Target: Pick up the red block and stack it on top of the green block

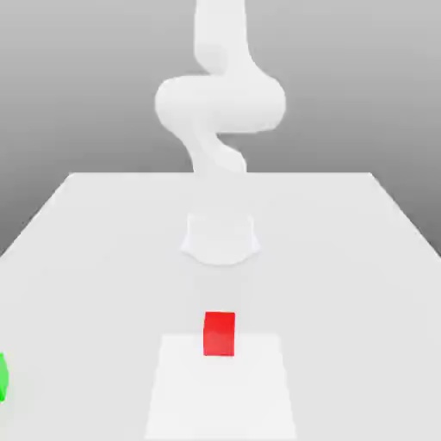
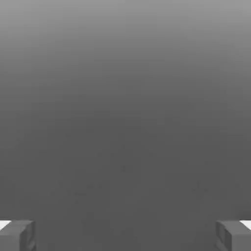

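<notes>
The fingers (image 2: 125,235) stand released and well parted, with nothing gripped and only grey backdrop (image 2: 125,112) between them; that gap looks ample for a small cube. The arm (image 1: 220,103) rises steeply from its base (image 1: 220,239), so they are probably carried high, and the blocks must lie well below them. The red block (image 1: 219,334), the one to lift, sits flat and unheld on the worktop (image 1: 86,293), across the edge of a pale patch (image 1: 220,400), its upright sides offering an easy pinch. The green block (image 1: 3,377), cut by the border at the exterior view's left, lies well apart from it, also beneath the fingers' level, so the worktop alone seems to bear it. Stacking has yet to begin; the next move calls for lowering the fingers around the red block, squarely, lest one tip nudge it away.
</notes>
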Tool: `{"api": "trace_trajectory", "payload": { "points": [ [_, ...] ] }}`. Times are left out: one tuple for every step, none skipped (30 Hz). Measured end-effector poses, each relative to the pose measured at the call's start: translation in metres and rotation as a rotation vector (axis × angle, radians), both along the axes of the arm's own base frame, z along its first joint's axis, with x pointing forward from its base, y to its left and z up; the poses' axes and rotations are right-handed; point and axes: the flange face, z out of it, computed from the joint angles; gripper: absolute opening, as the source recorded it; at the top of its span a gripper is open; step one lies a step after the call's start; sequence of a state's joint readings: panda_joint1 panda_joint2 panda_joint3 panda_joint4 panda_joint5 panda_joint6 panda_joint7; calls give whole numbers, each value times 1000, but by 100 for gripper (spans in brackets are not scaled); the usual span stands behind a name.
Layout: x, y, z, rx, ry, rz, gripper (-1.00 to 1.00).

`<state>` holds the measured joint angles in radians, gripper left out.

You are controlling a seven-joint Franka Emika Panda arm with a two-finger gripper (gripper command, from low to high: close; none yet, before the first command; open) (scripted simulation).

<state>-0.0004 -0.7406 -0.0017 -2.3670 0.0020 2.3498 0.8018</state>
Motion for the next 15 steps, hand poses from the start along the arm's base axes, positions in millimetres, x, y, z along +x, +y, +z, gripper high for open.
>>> {"api": "trace_trajectory", "payload": {
  "points": [
    [11,0,-25,2,38,-1,0],
    [20,-1,-50,4,75,-3,0],
    [27,-1,-74,5,111,-4,0],
    [33,-1,-99,7,148,-6,0],
    [37,-1,-124,8,185,-8,0],
    [40,-1,-149,9,221,-9,0],
    [42,-1,-174,10,258,-11,0],
    [42,-1,-199,11,296,-12,0],
    [40,-1,-225,11,334,-14,0],
    [37,-1,-250,12,373,-16,0],
    [32,-1,-275,13,413,-17,0],
    [25,-1,-300,13,454,-19,0],
    [17,-1,-326,13,496,-21,0],
    [7,-1,-351,13,540,-23,0],
    [-6,-1,-377,12,586,-26,0]
  ]
}}
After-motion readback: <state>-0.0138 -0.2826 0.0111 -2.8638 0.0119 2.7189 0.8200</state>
